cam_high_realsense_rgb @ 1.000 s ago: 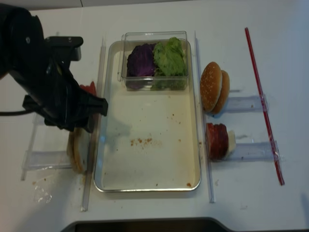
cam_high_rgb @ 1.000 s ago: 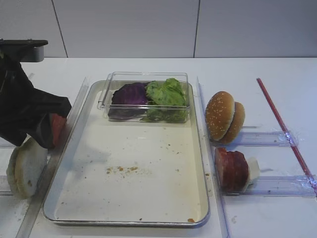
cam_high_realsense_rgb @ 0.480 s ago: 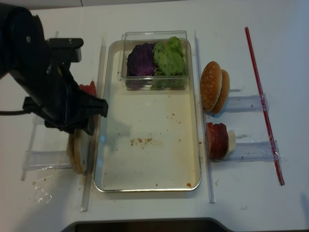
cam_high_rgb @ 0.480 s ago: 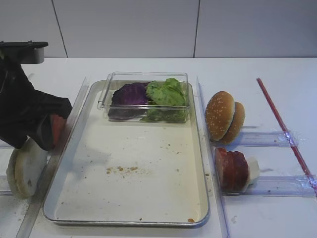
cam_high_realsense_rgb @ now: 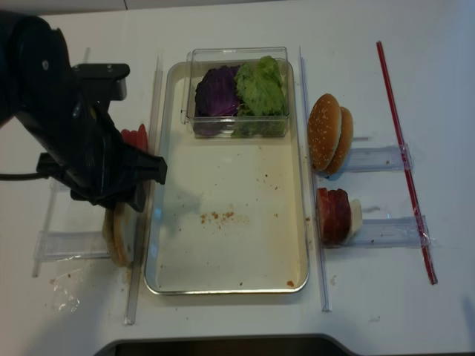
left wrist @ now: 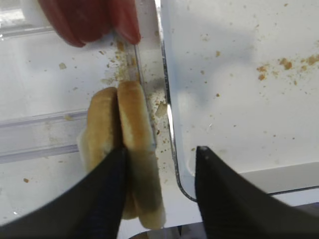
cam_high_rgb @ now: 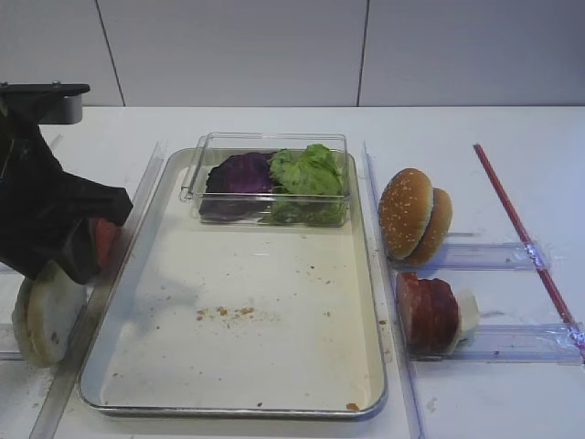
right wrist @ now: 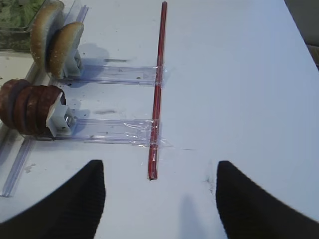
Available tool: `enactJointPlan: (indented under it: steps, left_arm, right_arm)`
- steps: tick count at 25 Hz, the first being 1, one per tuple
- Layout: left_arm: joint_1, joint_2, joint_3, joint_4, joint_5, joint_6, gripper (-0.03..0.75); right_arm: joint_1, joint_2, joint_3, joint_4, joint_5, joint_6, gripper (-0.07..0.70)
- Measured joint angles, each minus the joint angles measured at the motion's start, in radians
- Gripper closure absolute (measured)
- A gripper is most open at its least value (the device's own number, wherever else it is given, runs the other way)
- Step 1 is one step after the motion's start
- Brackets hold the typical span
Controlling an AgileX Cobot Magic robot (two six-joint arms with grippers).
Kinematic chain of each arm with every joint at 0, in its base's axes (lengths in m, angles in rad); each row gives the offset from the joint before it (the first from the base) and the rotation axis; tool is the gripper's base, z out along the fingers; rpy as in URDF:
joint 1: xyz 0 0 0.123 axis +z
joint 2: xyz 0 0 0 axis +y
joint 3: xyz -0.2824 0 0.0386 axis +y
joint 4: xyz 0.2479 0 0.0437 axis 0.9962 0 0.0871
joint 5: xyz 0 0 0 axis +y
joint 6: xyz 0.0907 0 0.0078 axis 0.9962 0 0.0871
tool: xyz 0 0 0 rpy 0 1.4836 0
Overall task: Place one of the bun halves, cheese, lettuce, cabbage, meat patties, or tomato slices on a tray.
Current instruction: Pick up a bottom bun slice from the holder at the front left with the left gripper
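We list: left end effector [left wrist: 158, 191] with fingers parted, straddling the bun halves [left wrist: 130, 164] standing on edge near the counter's left edge, just outside the tray [cam_high_rgb: 373, 274]. Right end effector [right wrist: 160, 199] spread apart, holding nothing, above bare counter [right wrist: 239, 89].

bulky black left arm [cam_high_realsense_rgb: 67, 141], black cable trailing.
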Motion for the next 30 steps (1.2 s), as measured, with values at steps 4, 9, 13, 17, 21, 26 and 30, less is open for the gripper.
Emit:
enactJointPlan:
  steps: [4,9,13,17,21,26,30]
  left_arm:
    - [0.000,0.000,0.000,-0.001,0.006,0.000,0.446]
    - [0.000,0.000,0.000,-0.001,0.009,0.000,0.456]
    - [0.000,0.000,0.000,-0.001,0.019,0.000,0.456]
    - [0.000,0.002,0.000,-0.001,0.015,0.000,0.456]
    - [0.000,0.032,0.000,-0.001,0.015,0.002,0.457]
    - [0.000,0.047,0.000,0.002,-0.001,0.013,0.465]
    - [0.000,0.038,0.000,0.023,-0.003,0.016,0.503]
  right_arm:
    - [0.000,0.000,0.000,0.000,0.000,0.000,0.141]
    - [0.000,0.000,0.000,0.000,0.000,0.000,0.141]
    - [0.000,0.000,0.000,0.000,0.000,0.000,0.141]
    - [0.000,0.000,0.000,0.000,0.000,0.000,0.141]
    - [0.000,0.000,0.000,0.000,0.000,0.000,0.141]
    - [0.000,0.000,0.000,0.000,0.000,0.000,0.141]
    - [0.000,0.000,0.000,0.000,0.000,0.000,0.141]
